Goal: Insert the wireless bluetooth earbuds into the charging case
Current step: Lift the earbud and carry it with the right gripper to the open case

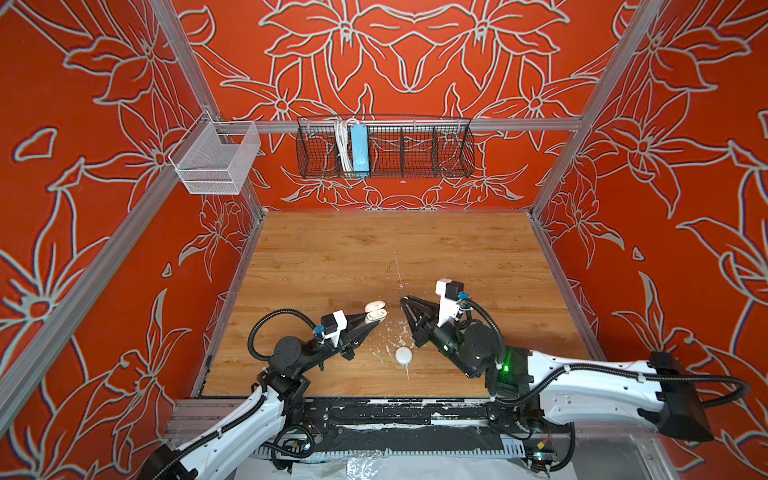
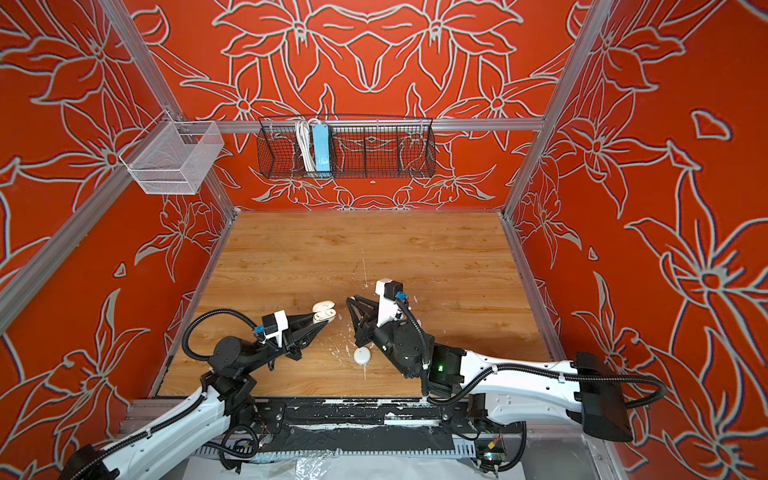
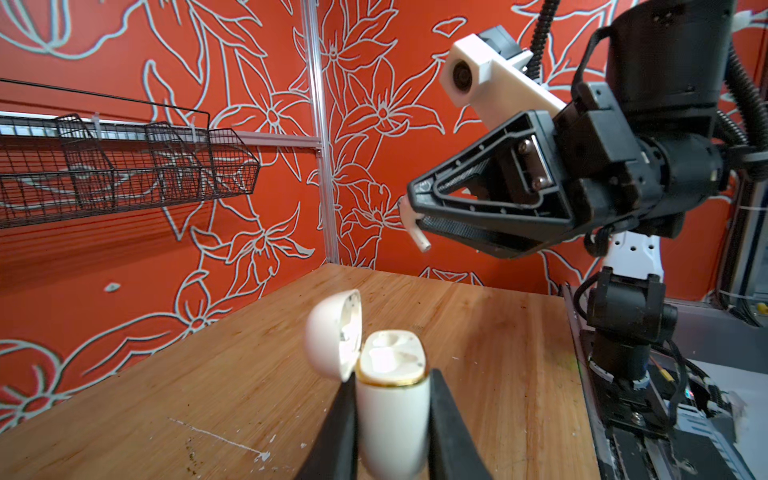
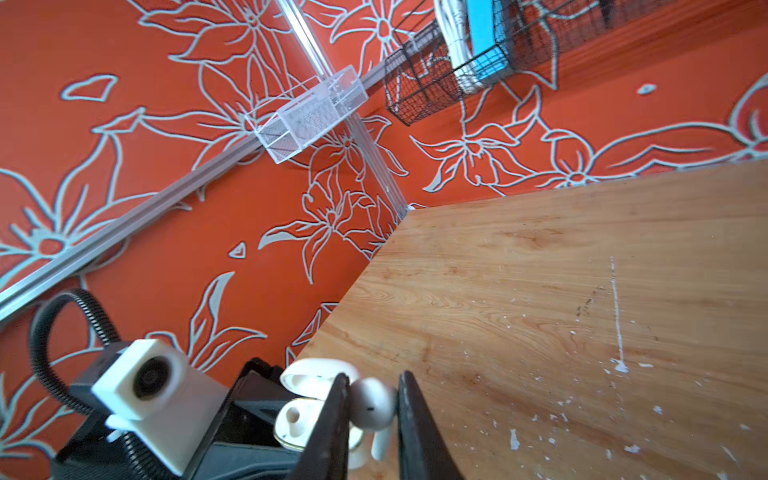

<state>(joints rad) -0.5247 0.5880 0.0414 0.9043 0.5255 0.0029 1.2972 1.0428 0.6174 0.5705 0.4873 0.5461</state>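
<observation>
1. Left claw (image 3: 392, 376) is clamped on the body of a cream case (image 3: 392, 424) (its lid (image 3: 332, 336) flipped open).
2. Right claw (image 4: 374, 376) pinches one white earbud (image 4: 372, 405), stem poking out past the tips, near that case but apart.
3. Round white case (image 1: 403, 356) lies on the desk (image 1: 332, 257) between left arm (image 1: 291, 353) and right arm (image 1: 469, 345).

The far half of the light wooden counter (image 1: 332, 249) lies bare up to its far edge and both far corners, with the black wire basket (image 1: 415, 153) and the white mesh basket (image 1: 216, 162) hanging on the walls well above it. Toward the near edge room narrows. The left arm's (image 1: 291, 353) jaws, clamped on the open cream charging case (image 1: 377, 314), face the right arm's (image 1: 465, 340) jaws, pinching a small white earbud (image 4: 372, 405), across a small gap midway between the side edges. A round white puck-like case (image 1: 403, 355) lies just nearward, apart from both arms.
</observation>
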